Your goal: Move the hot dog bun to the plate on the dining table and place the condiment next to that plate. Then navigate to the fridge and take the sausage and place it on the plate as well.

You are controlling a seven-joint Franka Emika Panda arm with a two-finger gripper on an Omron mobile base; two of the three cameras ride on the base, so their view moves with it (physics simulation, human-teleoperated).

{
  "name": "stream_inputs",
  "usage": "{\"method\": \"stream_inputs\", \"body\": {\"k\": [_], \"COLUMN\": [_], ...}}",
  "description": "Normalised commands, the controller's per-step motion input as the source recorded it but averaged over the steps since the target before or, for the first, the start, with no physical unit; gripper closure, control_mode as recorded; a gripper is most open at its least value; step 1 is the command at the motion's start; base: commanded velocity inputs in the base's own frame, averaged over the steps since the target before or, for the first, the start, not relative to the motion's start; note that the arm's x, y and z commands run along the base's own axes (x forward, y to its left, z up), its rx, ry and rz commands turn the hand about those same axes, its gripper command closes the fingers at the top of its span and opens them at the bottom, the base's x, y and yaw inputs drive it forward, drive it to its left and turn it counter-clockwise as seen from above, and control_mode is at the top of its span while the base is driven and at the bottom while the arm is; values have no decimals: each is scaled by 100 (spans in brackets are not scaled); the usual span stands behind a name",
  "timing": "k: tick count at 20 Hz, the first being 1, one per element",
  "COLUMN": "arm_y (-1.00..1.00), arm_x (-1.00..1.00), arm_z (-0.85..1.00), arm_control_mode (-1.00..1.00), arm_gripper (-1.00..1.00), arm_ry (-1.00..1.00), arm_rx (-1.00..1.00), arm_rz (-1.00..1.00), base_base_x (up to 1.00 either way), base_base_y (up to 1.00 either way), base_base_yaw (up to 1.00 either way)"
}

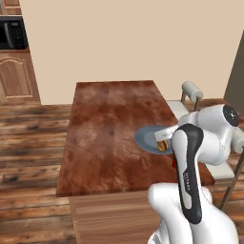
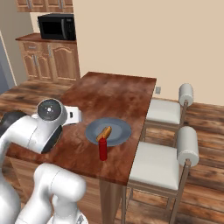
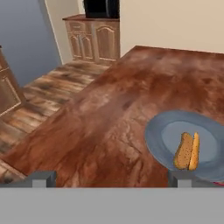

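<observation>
The tan-orange split hot dog bun lies on the blue-grey plate near the dining table edge, the red condiment upright just beside it, the gripper spread wide and empty, held low over the tabletop

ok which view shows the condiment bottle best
The right base view: the red condiment bottle stands whole and upright on the dining table, beside the plate. The left base view has just a red sliver behind the arm; the hand view a red speck at its lower right.
</observation>
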Motion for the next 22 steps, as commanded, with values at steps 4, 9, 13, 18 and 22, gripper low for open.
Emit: {"method": "stream_inputs", "body": {"k": [4, 9, 13, 18, 22], "arm_y": [1, 0, 0, 0, 0], "arm_x": [-40, -31, 0, -5, -19], "arm_z": [-4, -4, 0, -2, -5], "arm_control_mode": [-100, -100, -100, -100, 100], "arm_gripper": [-100, -100, -100, -100, -100], "arm_ry": [3, 0, 0, 0, -1], "arm_rx": [0, 0, 0, 0, 0], "arm_rz": [-33, -19, -1, 0, 0], "base_base_x": [0, 0, 0, 0, -28], "base_base_y": [0, 0, 0, 0, 4], "base_base_yaw": [0, 0, 0, 0, 0]}}
